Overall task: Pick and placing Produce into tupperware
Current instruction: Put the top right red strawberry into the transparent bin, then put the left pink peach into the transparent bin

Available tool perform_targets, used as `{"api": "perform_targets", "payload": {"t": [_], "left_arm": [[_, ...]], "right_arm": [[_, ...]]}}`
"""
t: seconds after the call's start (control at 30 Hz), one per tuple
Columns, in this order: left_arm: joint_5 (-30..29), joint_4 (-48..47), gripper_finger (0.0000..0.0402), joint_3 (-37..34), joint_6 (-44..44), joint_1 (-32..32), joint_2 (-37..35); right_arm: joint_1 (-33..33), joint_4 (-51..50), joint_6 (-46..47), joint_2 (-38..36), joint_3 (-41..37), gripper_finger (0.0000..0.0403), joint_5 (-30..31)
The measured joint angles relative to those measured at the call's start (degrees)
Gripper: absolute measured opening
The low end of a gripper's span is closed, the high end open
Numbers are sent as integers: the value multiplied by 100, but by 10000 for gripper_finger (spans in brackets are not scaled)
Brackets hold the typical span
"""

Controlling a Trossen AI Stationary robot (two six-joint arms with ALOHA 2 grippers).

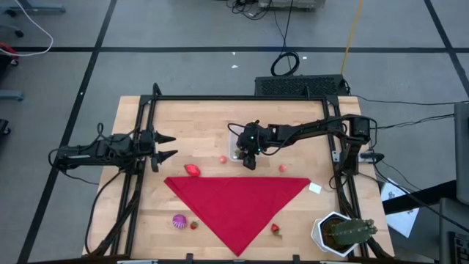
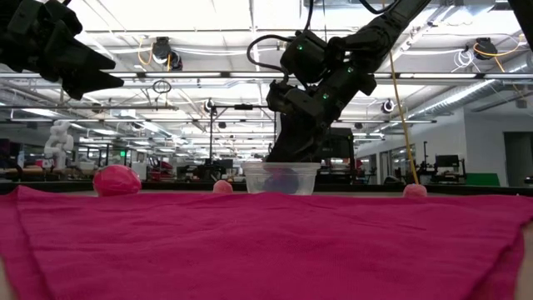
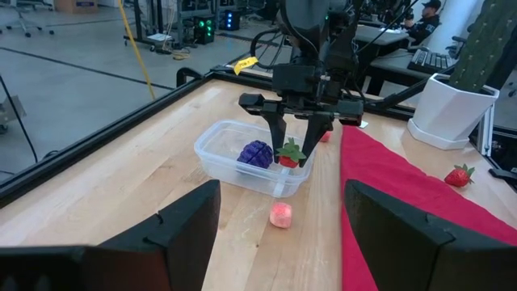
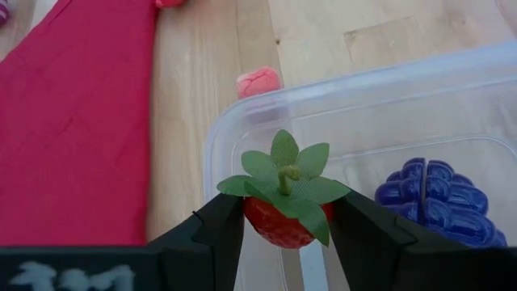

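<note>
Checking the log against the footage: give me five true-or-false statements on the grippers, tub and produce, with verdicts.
1. The right gripper holds a strawberry. True.
2. The tub is empty. False: a purple fruit lies in it.
3. The left gripper holds produce. False: it is open, holding nothing.
4. The cactus pot stands on the red cloth. False: it stands on the wood beside it.
5. A pinkish piece lies outside the tub. True.

floor (image 1: 183, 29): grey, taped lines | ceiling lights (image 2: 166, 17): bright | desks (image 2: 450, 171) behind
</note>
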Motion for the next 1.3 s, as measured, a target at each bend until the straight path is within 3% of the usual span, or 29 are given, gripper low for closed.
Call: {"api": "perform_targets", "payload": {"t": [0.97, 1.3], "left_arm": [[2, 0, 271, 0, -8, 2, 0], [2, 0, 271, 0, -4, 2, 2]], "right_arm": [[-149, 60, -92, 0, 0, 159, 20], [-144, 62, -87, 0, 0, 199, 20]]}}
